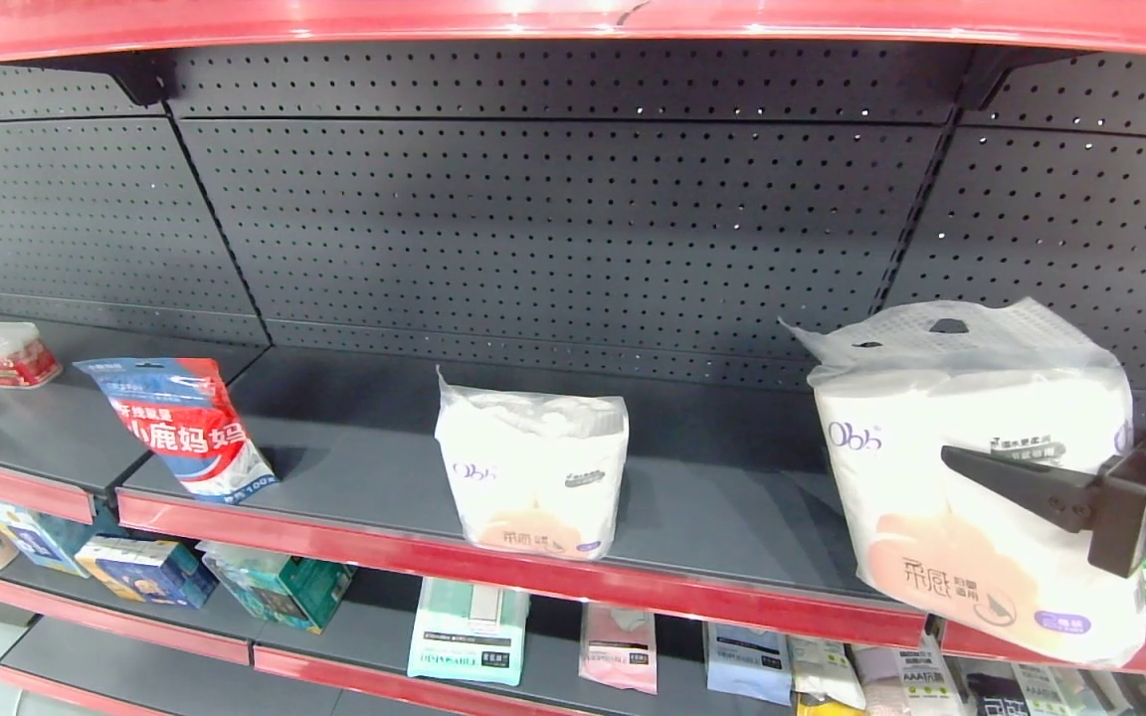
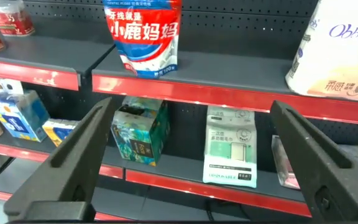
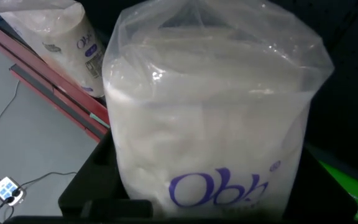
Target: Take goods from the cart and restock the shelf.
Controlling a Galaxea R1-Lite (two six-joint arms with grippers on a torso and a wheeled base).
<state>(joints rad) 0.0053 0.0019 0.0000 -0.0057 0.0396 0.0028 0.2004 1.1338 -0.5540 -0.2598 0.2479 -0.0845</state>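
Closest thing: the big pack of paper rolls (image 1: 971, 477), held up at the right end of the shelf (image 1: 712, 497), w/ the right tool (image 1: 991, 472) clamped on it. One black finger lies across the front of the wrapper; the other is hidden behind it. From the right wrist view the pack bulges out between the two fingers, so the grip is squeezing soft stuff, not a firm box. Its lower corner hangs in front of and below the red lip (image 1: 533, 577). Can't tell if any of its base rests on the board.

Left tool (image 2: 194, 168) is spread wide w/ nothing in it, facing the lower shelves.

A second pack (image 1: 531, 472), same kind, stands upright mid-shelf near the front edge, well apart from the held one. A blue-and-red pouch (image 1: 185, 423) leans further left.

What could go wrong, imo:
- Let go here and the pack prob. tips fwd off the lip, since so much of it sits out front. It wants to go deeper first.
- Wrapper is slick and the rolls give, so the pack could slide down through the grip.
- The loose handle flap on top could snag a finger on the way out and drag the pack back.
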